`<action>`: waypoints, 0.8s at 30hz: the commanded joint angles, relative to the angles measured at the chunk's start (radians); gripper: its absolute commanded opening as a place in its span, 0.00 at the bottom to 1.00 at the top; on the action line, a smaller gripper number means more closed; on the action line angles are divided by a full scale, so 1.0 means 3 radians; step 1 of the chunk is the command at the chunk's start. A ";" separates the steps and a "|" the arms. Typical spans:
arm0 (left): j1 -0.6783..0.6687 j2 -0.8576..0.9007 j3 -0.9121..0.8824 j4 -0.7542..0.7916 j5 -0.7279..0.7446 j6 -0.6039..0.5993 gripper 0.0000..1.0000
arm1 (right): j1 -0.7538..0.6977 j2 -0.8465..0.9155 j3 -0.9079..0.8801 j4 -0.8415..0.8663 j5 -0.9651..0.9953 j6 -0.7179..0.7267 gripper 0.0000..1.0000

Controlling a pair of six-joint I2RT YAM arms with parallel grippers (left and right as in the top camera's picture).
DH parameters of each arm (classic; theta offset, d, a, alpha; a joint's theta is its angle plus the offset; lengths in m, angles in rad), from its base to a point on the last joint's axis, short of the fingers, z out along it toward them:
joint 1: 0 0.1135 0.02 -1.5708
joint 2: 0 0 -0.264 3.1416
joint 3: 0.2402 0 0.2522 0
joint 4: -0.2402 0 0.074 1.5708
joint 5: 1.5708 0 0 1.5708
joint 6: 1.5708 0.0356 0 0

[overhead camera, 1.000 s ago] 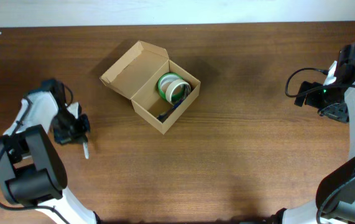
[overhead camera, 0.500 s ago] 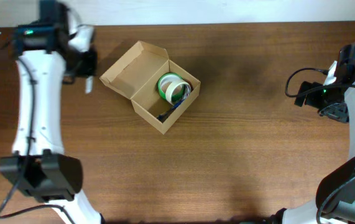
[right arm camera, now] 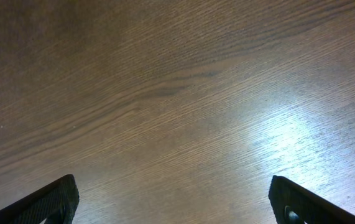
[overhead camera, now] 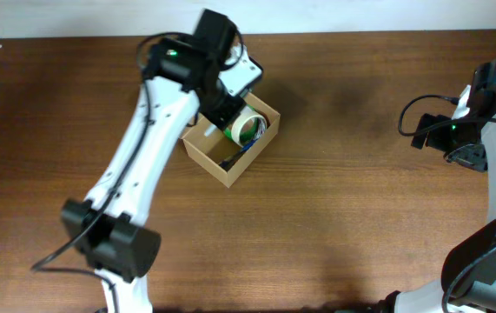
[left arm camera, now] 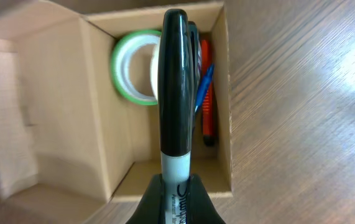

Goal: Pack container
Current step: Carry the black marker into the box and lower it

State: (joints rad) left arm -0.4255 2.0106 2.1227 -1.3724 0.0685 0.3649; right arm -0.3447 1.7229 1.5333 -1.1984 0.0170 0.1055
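Observation:
The container (overhead camera: 215, 163), a tan cardboard box, stands open on the table; my left arm hides its flap lid in the overhead view. In the left wrist view the box (left arm camera: 96, 124) holds a green tape roll (left arm camera: 130, 68), a blue pen (left arm camera: 204, 87) and an orange-red pen (left arm camera: 207, 112). My left gripper (left arm camera: 176, 190) is shut on a black Sharpie marker (left arm camera: 176, 93) and holds it above the open box. It also shows in the overhead view (overhead camera: 223, 106). My right gripper (right arm camera: 174, 202) is open and empty over bare wood at the far right (overhead camera: 423, 130).
The box's flap lid (left arm camera: 3, 112) stands open on the left side in the left wrist view. A white wall edge (overhead camera: 360, 16) runs along the back of the brown wooden table (overhead camera: 352, 217).
My left arm has swung from the table's left side, along the back left, to above the box, carrying the marker. The right arm has not moved.

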 commanded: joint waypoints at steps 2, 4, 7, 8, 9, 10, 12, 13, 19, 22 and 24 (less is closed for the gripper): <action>-0.0098 0.0369 0.0018 0.0088 -0.0257 -0.0065 0.02 | -0.0009 0.0017 -0.0017 0.0009 -0.0009 0.0025 0.99; -0.0125 0.0465 0.0018 0.0154 -0.0278 -0.0093 0.02 | -0.0009 0.0017 -0.0017 0.0009 -0.0008 0.0025 0.99; -0.0137 0.0581 0.0018 0.0237 -0.0277 -0.0156 0.02 | -0.0009 0.0017 -0.0017 0.0009 -0.0008 0.0027 0.99; -0.0137 0.0624 0.0018 0.0256 -0.0277 -0.0167 0.02 | -0.0009 0.0017 -0.0017 0.0009 -0.0009 0.0025 0.99; -0.0137 0.0661 0.0018 0.0262 -0.0268 -0.0169 0.02 | -0.0009 0.0017 -0.0017 0.0009 -0.0009 0.0027 0.99; -0.0137 0.0687 0.0017 0.0262 -0.0264 -0.0188 0.02 | -0.0009 0.0017 -0.0017 0.0009 -0.0008 0.0025 0.99; -0.0142 0.0752 0.0017 0.0261 -0.0229 -0.0221 0.02 | -0.0009 0.0017 -0.0017 0.0009 -0.0008 0.0027 0.99; -0.0151 0.0779 0.0015 0.0261 -0.0215 -0.0281 0.02 | -0.0009 0.0017 -0.0017 0.0009 -0.0009 0.0025 0.99; -0.0245 0.0848 0.0014 0.0256 -0.0216 -0.0458 0.02 | -0.0009 0.0017 -0.0017 0.0009 -0.0009 0.0025 0.99; -0.0273 0.0855 0.0014 0.0257 -0.0228 -0.0509 0.02 | -0.0009 0.0017 -0.0017 0.0009 -0.0009 0.0027 0.99; -0.0275 0.0875 0.0014 0.0251 -0.0226 -0.0548 0.02 | -0.0009 0.0017 -0.0017 0.0009 -0.0008 0.0025 0.99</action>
State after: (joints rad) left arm -0.4988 2.2559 2.1227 -1.2964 -0.0002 0.2420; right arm -0.3447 1.7229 1.5333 -1.1984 0.0170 0.1055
